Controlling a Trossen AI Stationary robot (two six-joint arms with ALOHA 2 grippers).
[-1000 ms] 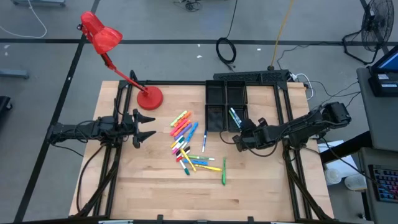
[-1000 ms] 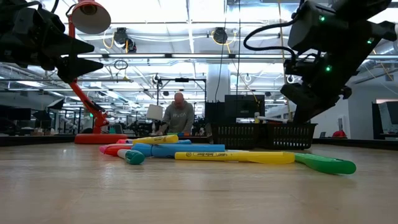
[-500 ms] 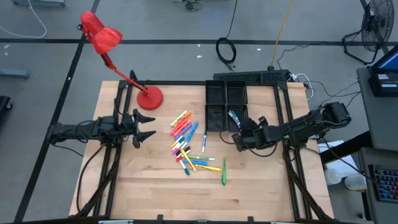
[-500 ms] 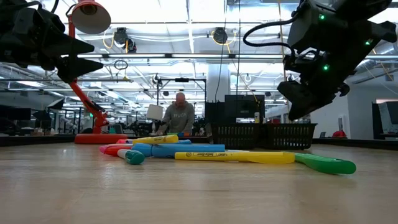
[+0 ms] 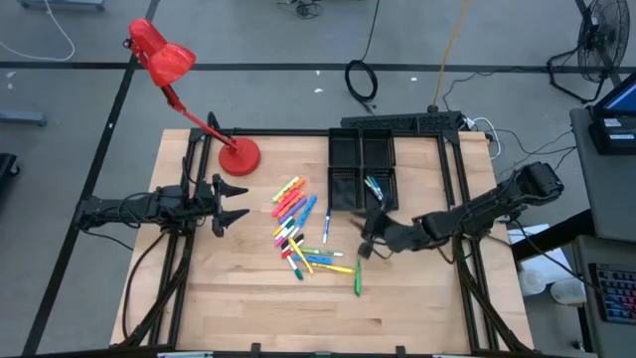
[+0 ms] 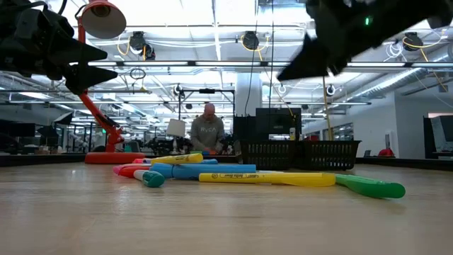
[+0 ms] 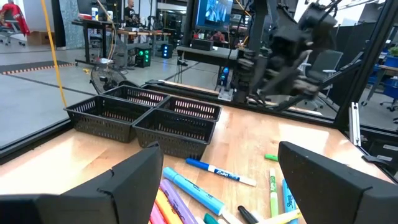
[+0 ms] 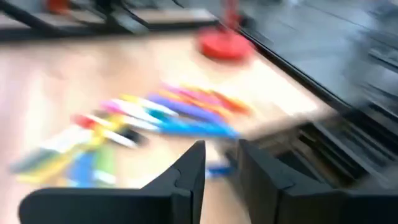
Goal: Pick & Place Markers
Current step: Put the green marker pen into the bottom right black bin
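Observation:
The markers (image 5: pixel 298 227) lie loose in a mixed-colour heap on the wooden table, also seen in the low view (image 6: pixel 212 172) and in the wrist views (image 7: pixel 211 186) (image 8: pixel 155 118). A green marker (image 5: pixel 358 275) lies apart, nearer the near edge. A couple of markers lie in the black tray's near right compartment. My right gripper (image 5: pixel 363 237) (image 8: pixel 221 152) hovers between the tray and the heap, empty, with a narrow gap between its fingers. My left gripper (image 5: pixel 238 204) (image 7: pixel 221 149) waits wide open to the left of the heap, above the table.
The black four-compartment tray (image 5: pixel 348 139) sits at the far edge, right of centre. A red desk lamp (image 5: pixel 238 156) stands at the far left. Bare wood stretches along the near edge. A person (image 6: pixel 207 131) stands far behind the table in the room.
My right gripper has swung away from the tray's near right compartment toward the table's left and near edges, ending close to the markers' right side. The motion is fast; its wrist picture is smeared. The markers have stayed where they were.

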